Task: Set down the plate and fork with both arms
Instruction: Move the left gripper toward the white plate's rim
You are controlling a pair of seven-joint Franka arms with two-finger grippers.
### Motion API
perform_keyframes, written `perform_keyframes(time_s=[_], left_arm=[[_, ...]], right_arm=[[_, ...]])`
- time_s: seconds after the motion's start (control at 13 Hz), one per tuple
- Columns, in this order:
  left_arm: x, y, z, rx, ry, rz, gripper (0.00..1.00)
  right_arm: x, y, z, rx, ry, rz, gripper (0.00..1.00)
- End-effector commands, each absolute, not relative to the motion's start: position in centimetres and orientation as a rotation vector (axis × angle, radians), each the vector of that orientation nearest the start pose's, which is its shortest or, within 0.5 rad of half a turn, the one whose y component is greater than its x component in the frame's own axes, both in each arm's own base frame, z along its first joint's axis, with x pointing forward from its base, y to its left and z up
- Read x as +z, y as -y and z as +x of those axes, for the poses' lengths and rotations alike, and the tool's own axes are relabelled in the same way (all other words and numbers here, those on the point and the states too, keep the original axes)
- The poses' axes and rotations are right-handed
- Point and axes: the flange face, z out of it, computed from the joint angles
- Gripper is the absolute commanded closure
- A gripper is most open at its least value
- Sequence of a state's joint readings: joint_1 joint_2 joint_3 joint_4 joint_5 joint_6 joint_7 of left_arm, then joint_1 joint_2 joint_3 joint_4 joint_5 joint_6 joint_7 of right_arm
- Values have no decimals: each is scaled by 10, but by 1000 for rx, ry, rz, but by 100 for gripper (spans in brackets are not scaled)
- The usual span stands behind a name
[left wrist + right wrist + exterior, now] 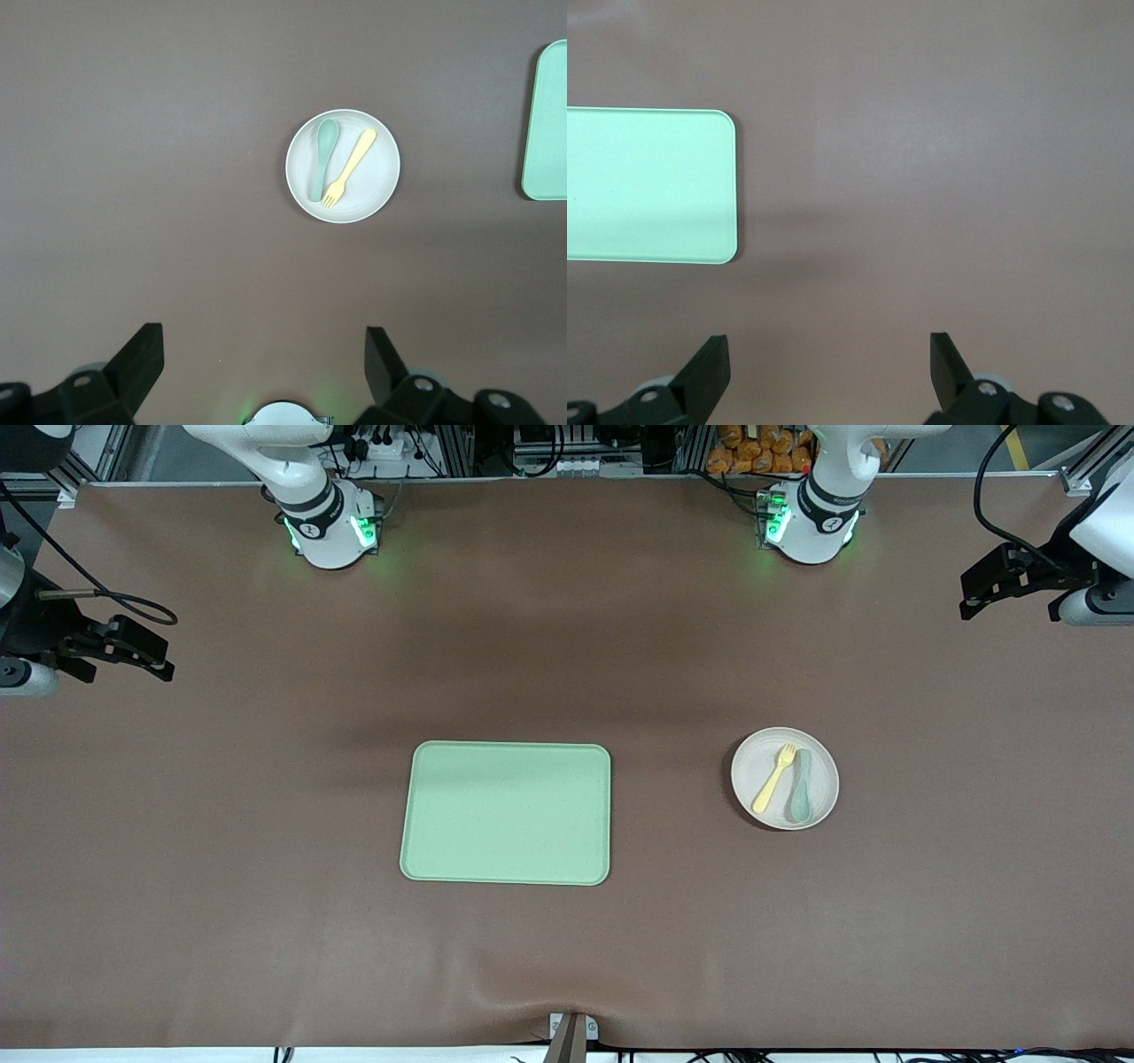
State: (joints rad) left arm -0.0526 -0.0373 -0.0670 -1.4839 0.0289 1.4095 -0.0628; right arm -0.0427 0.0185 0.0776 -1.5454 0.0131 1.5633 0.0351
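The brown table (567, 646) carries everything. The light green tray (506, 813) lies bare near the middle of it, closer to the front-camera edge than to the arms' bases — probably the spot where plate and fork are meant to end up, since nothing rests on it yet.

The plate (785, 779) sits flat toward the left arm's end of the table, well apart from the tray. On it lie the fork (773, 778) and a grey-green spoon (802, 784), side by side, so the fork likely has to be lifted off separately.

Both arms wait, drawn back to the table's two ends. The left gripper (1010, 589) hangs over the left arm's end with its claw spread wide and empty; the right gripper (120, 651) hangs over the right arm's end — likewise wide, holding nothing.
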Motion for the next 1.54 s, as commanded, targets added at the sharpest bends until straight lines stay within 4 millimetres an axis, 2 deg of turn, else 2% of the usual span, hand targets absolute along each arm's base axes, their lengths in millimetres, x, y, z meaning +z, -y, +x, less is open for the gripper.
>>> perform_keyframes(time_s=[0.0,0.15,0.38,0.54,0.77,1.0,1.15,1.23,1.46], left_arm=[[669,60,528,70,-106,-3125,0],[640,56,536,147,-92,-3122,0],[574,34,553,115,-46,-3131,0],[524,34,559,62,-59,-3157,0],[466,35,570,35,-62,-3161,0],[417,34,583,45,-69,-3188,0],[380,15,592,63,-38,-3250,0],[359,13,594,94,-57,-3264,0],[315,12,597,97,-70,-3300,0]], right_arm=[[630,-17,552,3,-9,-3123,0],[630,-17,552,3,-9,-3123,0],[630,-17,552,3,-9,-3123,0],[629,-17,552,6,-9,-3123,0],[629,-17,552,10,-9,-3123,0],[628,-17,553,15,-9,-3122,0],[628,-17,553,15,-9,-3123,0],[627,-17,553,18,-9,-3122,0],[628,-17,553,15,-9,-3123,0]])
